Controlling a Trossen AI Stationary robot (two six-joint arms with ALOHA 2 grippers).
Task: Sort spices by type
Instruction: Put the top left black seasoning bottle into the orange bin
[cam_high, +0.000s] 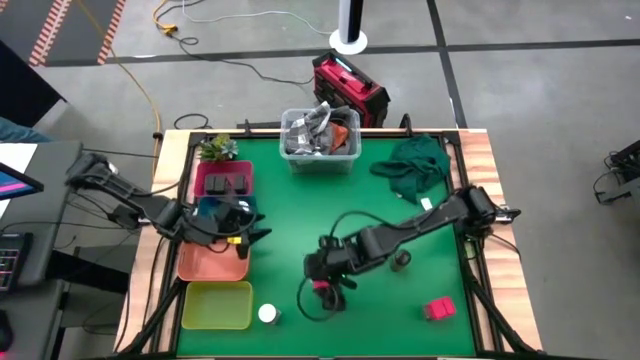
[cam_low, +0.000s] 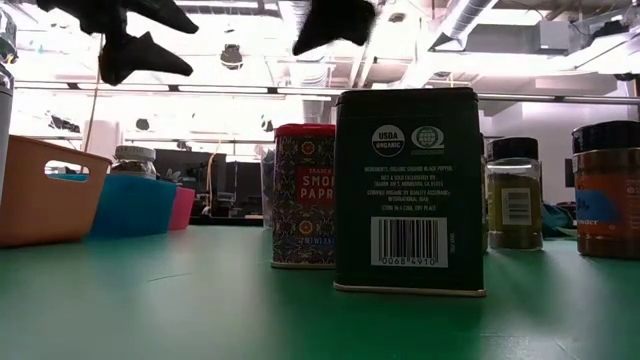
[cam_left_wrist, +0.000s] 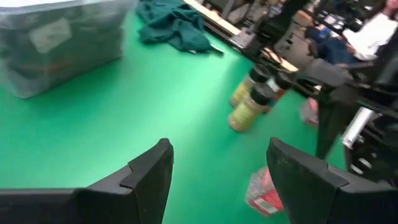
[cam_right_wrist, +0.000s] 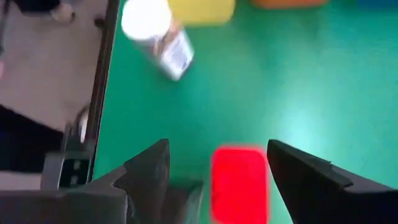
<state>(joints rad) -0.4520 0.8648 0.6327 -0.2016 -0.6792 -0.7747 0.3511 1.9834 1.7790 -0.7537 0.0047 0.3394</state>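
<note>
Right claw (cam_right_wrist: 217, 165), fingers apart, hangs over a pink-red box (cam_right_wrist: 239, 183) with a white-topped jar (cam_right_wrist: 157, 31) at eleven o'clock; left claw (cam_left_wrist: 217, 171) open above the surface (cam_high: 300, 215).

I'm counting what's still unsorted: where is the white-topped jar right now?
In the high view the white-topped jar stands on the green mat near the table's front edge, just right of the yellow tray and left of the right gripper.

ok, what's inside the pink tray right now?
Two black rectangular boxes lie side by side in the pink tray. The left gripper, open, hovers over the blue tray next to it and covers most of that one's contents.
</note>
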